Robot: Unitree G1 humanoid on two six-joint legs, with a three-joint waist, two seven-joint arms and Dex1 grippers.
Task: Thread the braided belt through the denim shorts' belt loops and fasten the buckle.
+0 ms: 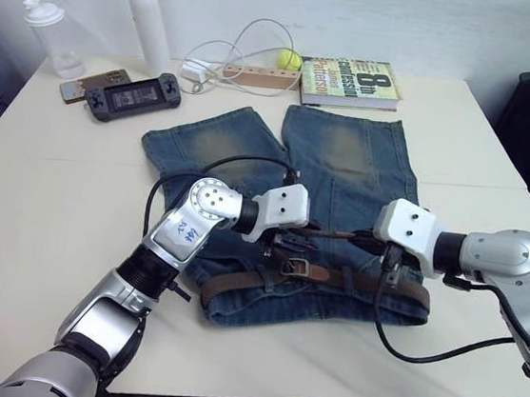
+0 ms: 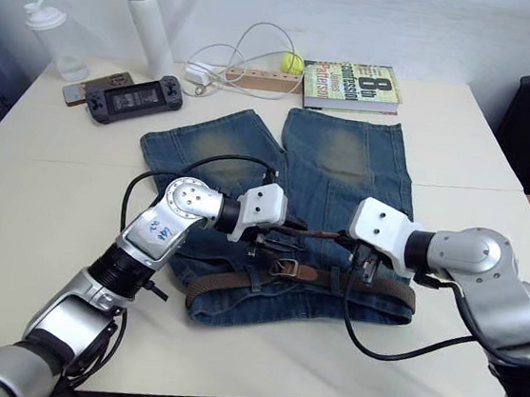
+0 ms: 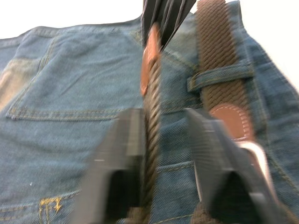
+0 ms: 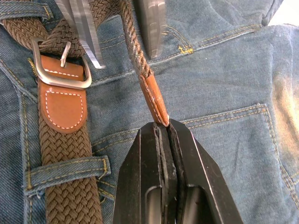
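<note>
White tabletop (image 1: 42, 221) fills the scene, with a clear plastic bottle (image 1: 49, 35), a tall white flask (image 1: 144, 14) and a dark handheld game console (image 1: 133, 96) along the far left edge, a white cable (image 1: 238, 57), a yellow ball (image 1: 288, 59) and a book (image 1: 350, 81) further along the back. Denim shorts (image 1: 345, 169) lie flat in the middle, legs pointing away and waistband nearest the robot. Along that waistband runs the braided belt (image 1: 236, 282), passing under a belt loop (image 4: 65, 170) and ending at the silver buckle (image 4: 60, 70), which sits near the middle of the waist. The left gripper (image 1: 284, 242) hovers just over the buckle area, its fingers (image 3: 117, 158) parted with the free belt strap running between them, one finger close against it; whether it truly grips is unclear. The strap stretches across, lifted off the denim, to the right gripper (image 1: 368, 239), whose fingers (image 4: 140, 186) are pressed together on the lighter brown leather tip (image 4: 154, 100), pinching its very end
</note>
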